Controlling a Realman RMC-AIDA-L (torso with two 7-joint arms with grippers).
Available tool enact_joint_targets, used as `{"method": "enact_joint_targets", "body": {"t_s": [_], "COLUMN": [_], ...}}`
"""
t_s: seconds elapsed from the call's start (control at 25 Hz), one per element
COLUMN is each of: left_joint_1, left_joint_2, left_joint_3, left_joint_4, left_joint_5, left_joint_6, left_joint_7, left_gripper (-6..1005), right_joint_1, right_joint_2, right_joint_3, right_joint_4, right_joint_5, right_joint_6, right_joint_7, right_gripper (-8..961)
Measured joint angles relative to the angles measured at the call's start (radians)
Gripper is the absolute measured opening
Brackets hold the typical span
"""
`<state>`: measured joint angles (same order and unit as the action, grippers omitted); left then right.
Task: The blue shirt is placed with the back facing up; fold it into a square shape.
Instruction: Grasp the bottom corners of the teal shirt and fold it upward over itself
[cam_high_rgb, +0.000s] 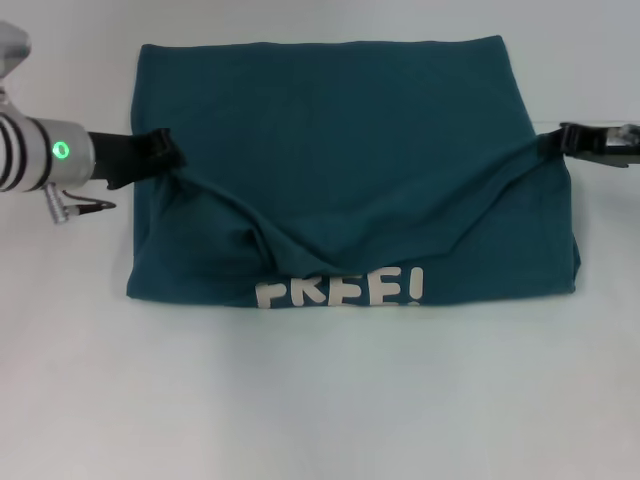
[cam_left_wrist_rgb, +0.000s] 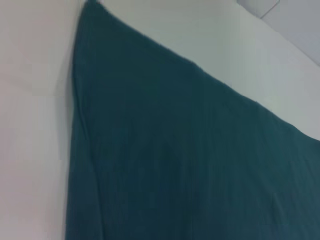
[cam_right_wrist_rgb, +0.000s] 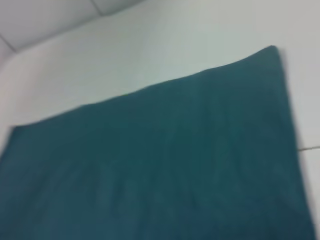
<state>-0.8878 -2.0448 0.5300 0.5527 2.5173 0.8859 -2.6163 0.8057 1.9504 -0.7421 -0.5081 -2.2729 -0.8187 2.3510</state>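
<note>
— Where was the blue shirt (cam_high_rgb: 340, 150) lying?

— Spread on the white worktop (cam_high_rgb: 320, 400), filling the middle of the head view. It was already folded into a broad block, with the far edge straight and flat. Along the near edge a strip of the other side showed, carrying cream-white "FREE!" lettering (cam_high_rgb: 340, 290).

— And the pincers?

— One at each side of it. The left pincer (cam_high_rgb: 165, 152) was at the shirt's left edge, about halfway between far and near edges, clamped on a pinch of the cloth. The right pincer (cam_high_rgb: 572, 138) was at the right edge at much the same level, clamped on the cloth there as well.

— How could you tell they had hold of it?

— The fabric was drawn up into a point at each pincer, and from those two points creases ran down and inward, so that the upper layer sagged in a shallow V toward the lettering. Beyond the sag, the far half lay smooth.

— Did the wrist cameras add anything?

— Only cloth and worktop. The left wrist view showed the teal fabric (cam_left_wrist_rgb: 190, 165) running to a corner against the white surface; the right wrist view showed a flat expanse of the same fabric (cam_right_wrist_rgb: 165, 165) with two corners visible. Neither showed its own fingers.
</note>
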Motion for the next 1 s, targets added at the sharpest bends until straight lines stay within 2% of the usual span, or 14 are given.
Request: {"method": "enact_joint_targets", "body": {"t_s": [0.12, 0.32, 0.64, 1.0], "left_joint_1": [-0.006, -0.011, -0.005, -0.006], "left_joint_2": [-0.008, -0.014, -0.019, -0.029], "left_joint_3": [0.024, 0.048, 0.047, 0.049], "left_joint_4": [-0.001, -0.002, 0.001, -0.003], "left_joint_5": [0.001, 0.004, 0.0, 0.003], "left_joint_6": [-0.056, -0.134, -0.194, -0.238], "left_joint_7": [-0.002, -0.015, -0.025, -0.027], "left_gripper": [3, 7, 13, 20], "right_joint_1": [0.035, 0.065, 0.096, 0.132], "right_joint_2": [0.011, 0.022, 0.011, 0.015], "right_joint_3": [-0.015, -0.017, -0.015, -0.039], "right_joint_4": [0.028, 0.031, 0.024, 0.033], "right_joint_5": [-0.071, -0.125, -0.123, -0.129], "right_joint_6": [0.086, 0.155, 0.183, 0.211], "right_joint_7": [0.018, 0.045, 0.05, 0.046], "right_gripper": [60, 60, 60, 60]}}
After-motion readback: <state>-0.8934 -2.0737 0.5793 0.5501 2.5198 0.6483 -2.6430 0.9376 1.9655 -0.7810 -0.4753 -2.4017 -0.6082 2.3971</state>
